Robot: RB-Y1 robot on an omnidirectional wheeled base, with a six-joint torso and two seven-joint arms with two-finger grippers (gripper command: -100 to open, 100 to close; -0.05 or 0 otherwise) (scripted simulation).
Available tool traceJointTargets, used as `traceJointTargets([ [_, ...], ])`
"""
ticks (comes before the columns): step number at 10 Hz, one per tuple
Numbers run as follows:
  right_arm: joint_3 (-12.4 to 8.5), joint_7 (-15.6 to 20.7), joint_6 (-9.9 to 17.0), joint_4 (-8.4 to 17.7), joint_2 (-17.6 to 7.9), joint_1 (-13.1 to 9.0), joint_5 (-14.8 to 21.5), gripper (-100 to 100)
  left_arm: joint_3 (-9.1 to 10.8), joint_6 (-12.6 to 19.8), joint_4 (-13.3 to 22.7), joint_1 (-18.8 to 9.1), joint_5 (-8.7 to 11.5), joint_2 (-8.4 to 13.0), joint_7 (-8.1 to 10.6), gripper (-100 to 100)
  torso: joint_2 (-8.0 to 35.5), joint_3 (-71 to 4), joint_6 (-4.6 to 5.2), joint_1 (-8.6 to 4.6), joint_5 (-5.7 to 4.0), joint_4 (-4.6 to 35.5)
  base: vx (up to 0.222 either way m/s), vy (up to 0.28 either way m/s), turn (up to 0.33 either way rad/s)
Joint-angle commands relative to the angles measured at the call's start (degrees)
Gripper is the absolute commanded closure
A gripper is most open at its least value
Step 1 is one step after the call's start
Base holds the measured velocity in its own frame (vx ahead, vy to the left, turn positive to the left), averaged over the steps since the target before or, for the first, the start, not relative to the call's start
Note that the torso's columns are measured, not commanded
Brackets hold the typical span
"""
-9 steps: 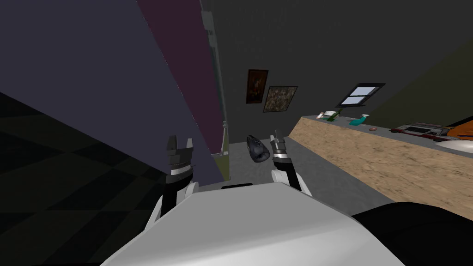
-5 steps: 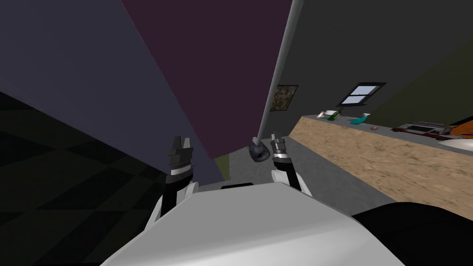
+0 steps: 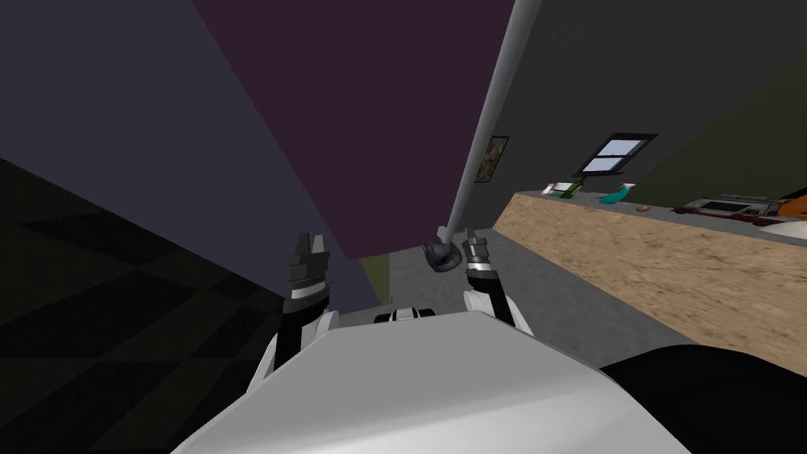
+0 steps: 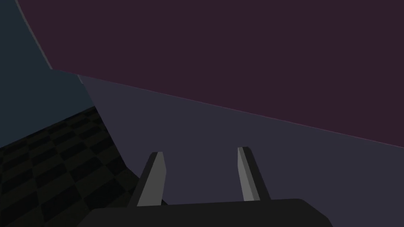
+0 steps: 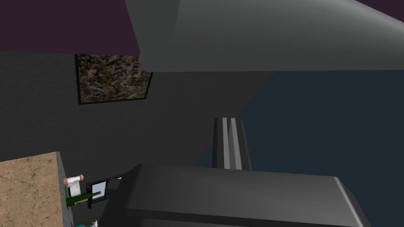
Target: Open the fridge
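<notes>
Fridge: the wide, flat, dark maroon fridge door (image 3: 378,118) stands at an angle to the dark blue-grey fridge body (image 3: 158,118). A long pale grey edge bar (image 3: 490,110) runs down the door's free side.
Done: I judge the door swung well out from the body, so the opening looks largely achieved.
Left: how wide it must go is unclear, and the inside of the fridge is hidden, so perhaps a further push.
Left gripper: the left gripper (image 3: 308,246) hovers with its blades apart and empty, close to the fridge body.
Right gripper: the right gripper (image 3: 471,236) has its blades pressed together with nothing between them, just beside the bar's lower end and a dark rounded lump (image 3: 441,257).
Head view adds: both arms at once, plus the tan speckled counter (image 3: 670,260) with a green bottle (image 3: 574,189) at its far edge.
Left wrist adds: the seam where door meets body, and dark chequered floor (image 4: 47,157).
Right wrist adds: the bar passing beyond the fingertips, not gripped, and a mottled framed picture (image 5: 112,77).
</notes>
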Motion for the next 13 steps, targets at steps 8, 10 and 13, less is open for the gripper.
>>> traceJointTargets([
  [8, 0.02, 0.00, 0.01, 0.03, 0.02, 0.00, 0.00, 0, 1.76, 7.35, -2.80, 4.36, -4.47, 9.66, 0.64, -100, 6.81, -13.74, 0.78, -1.59, -0.32, 6.53, 0.008, -0.116, -0.002],
  [10, 0.02, 0.00, 0.01, 0.03, 0.02, 0.00, 0.00, 0, 2.15, 8.95, -3.70, 5.33, -5.45, 11.09, 0.78, -100, 6.66, -13.86, 0.85, -1.66, -0.35, 6.51, 0.003, -0.126, -0.045],
  [13, 0.03, 0.00, 0.01, 0.02, 0.03, 0.00, 0.00, 0, 2.87, 11.87, -5.56, 7.13, -7.27, 13.78, 1.04, -100, 6.96, -13.79, 0.03, -0.05, -0.01, 6.92, 0.015, -0.182, -0.038],
])
